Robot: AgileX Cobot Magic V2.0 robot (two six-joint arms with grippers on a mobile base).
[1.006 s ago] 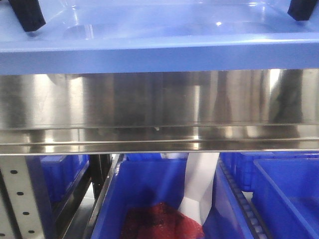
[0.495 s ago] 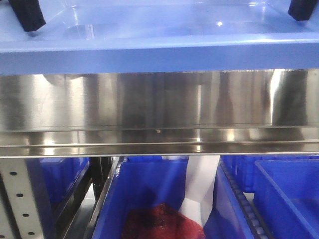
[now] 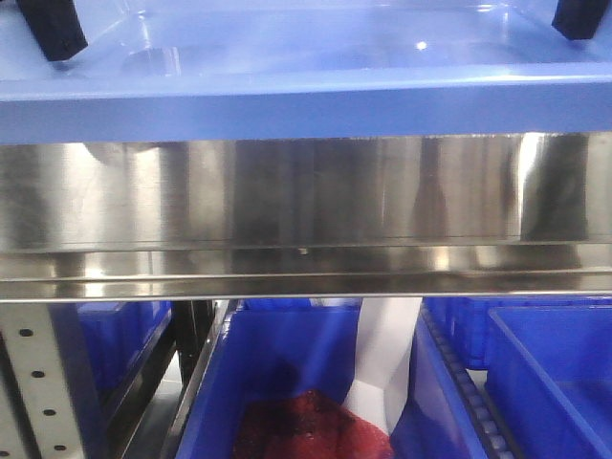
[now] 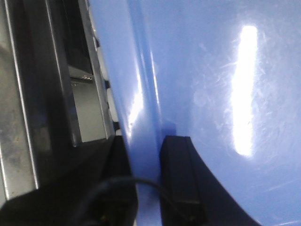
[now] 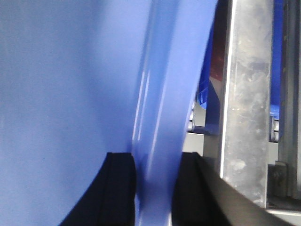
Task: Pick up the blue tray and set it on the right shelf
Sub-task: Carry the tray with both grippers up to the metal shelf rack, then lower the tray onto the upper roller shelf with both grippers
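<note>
The blue tray (image 3: pixel 306 105) spans the top of the front view, its front rim just above the right shelf's shiny steel front edge (image 3: pixel 306 201). I cannot tell whether it rests on the shelf. My left gripper (image 4: pixel 148 176) is shut on the tray's left rim (image 4: pixel 141 94), one black finger (image 4: pixel 181 179) inside the tray and one outside. My right gripper (image 5: pixel 153 188) is shut on the tray's right rim (image 5: pixel 164 84), with its fingers (image 5: pixel 120 188) on both sides. In the front view only the dark fingertips (image 3: pixel 53 29) show at the tray's top corners.
Deep dark blue bins (image 3: pixel 287 363) stand under the shelf, one holding red mesh (image 3: pixel 306 426) and a white strip (image 3: pixel 382 363). A grey perforated upright (image 3: pixel 38 382) stands at lower left. A steel upright (image 5: pixel 247 103) runs close beside my right gripper.
The shelf's steel edge and the bins below have shifted slightly downward in view, while the tray and both grippers keep their places. Both grips are unchanged.
</note>
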